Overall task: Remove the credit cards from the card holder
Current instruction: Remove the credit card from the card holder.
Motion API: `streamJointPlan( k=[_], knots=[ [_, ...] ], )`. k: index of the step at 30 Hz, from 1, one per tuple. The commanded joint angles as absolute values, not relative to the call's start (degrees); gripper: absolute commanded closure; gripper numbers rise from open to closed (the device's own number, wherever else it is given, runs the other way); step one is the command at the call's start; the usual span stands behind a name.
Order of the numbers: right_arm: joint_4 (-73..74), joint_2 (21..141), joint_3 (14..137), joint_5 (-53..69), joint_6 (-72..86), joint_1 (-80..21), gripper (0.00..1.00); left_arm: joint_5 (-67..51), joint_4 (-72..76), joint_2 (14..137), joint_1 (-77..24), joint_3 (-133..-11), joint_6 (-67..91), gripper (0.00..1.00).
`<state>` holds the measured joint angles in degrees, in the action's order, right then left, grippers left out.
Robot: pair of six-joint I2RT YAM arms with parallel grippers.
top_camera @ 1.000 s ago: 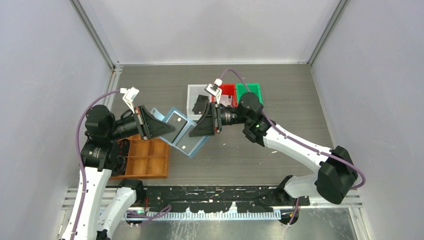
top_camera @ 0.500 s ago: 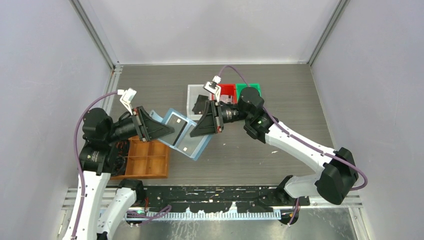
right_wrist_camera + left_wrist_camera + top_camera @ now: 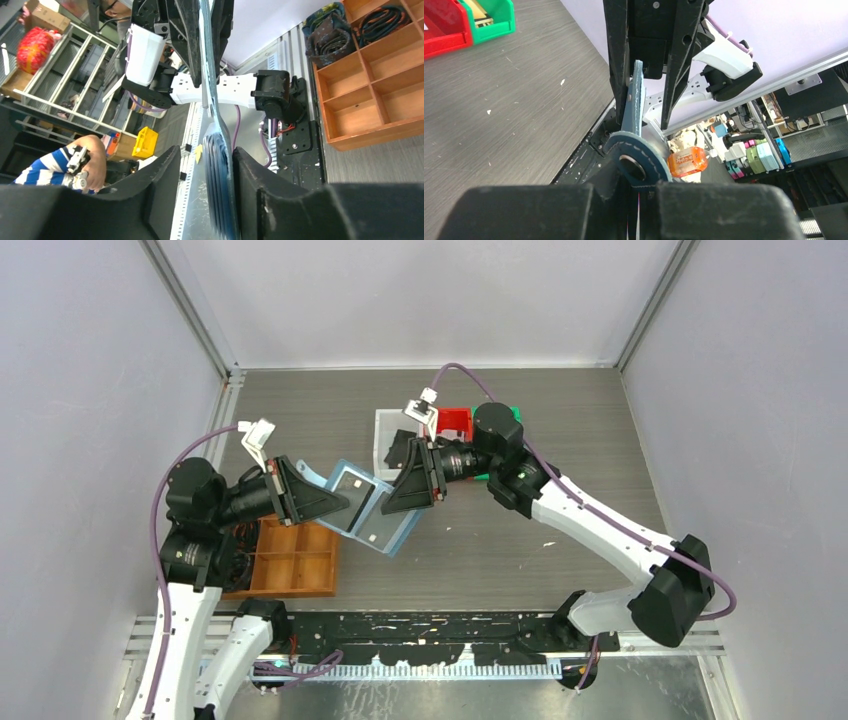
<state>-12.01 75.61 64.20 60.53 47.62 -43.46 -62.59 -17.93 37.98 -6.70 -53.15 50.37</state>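
Note:
The teal-blue card holder [image 3: 366, 508] hangs open in the air between my two grippers. A pale grey card [image 3: 352, 481] shows in its far half and another [image 3: 377, 531] in its near half. My left gripper [image 3: 343, 506] is shut on the holder's left end. In the left wrist view my left gripper [image 3: 640, 194] pinches it by the snap tab [image 3: 639, 165]. My right gripper [image 3: 392, 502] stands open around the right edge. In the right wrist view, between the fingers of my right gripper [image 3: 206, 152], the holder [image 3: 221, 170] rests against one finger, with a gap to the other.
A white bin [image 3: 383, 422] behind the holder has a black card [image 3: 402, 450] in it. A red bin [image 3: 456, 421] and a green bin [image 3: 516, 414] stand beside it, partly hidden by my right arm. A brown wooden compartment tray [image 3: 292, 562] lies near left.
My right arm's wrist has shifted slightly, and my left arm has stayed in about the same place. The open card holder has stayed in about the same place between the grippers.

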Motion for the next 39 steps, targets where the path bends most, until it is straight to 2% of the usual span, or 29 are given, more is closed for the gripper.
streamJointPlan(
  k=[1, 6, 9, 12, 15, 27, 39],
  knots=[
    [-6.7, 75.0, 69.2, 57.4, 42.0, -42.4, 0.50, -62.5, -15.8, 37.4, -6.7, -53.4, 49.3, 1.00],
    [-5.2, 70.9, 68.4, 49.6, 43.6, -36.8, 0.43, -56.7, -21.0, 37.7, -6.7, -54.8, 43.2, 1.00],
    [-5.7, 67.5, 67.2, 42.6, 49.0, -33.4, 0.44, -50.7, -25.0, 38.6, -6.6, -55.5, 39.5, 1.00],
    [-14.5, 66.1, 64.0, 42.2, 58.0, -33.6, 0.45, -48.4, -23.8, 39.4, -6.3, -55.4, 40.5, 1.00],
    [-22.7, 65.7, 59.9, 41.3, 64.3, -35.3, 0.45, -47.6, -22.3, 39.8, -6.1, -55.5, 42.0, 1.00],
    [-29.3, 73.5, 56.8, 36.5, 65.7, -47.6, 0.45, -48.6, -20.7, 40.0, -5.7, -56.0, 45.5, 1.00],
    [-33.1, 80.2, 58.1, 36.6, 67.3, -49.3, 0.46, -52.4, -17.0, 39.3, -5.6, -56.2, 50.7, 1.00]
  ],
)
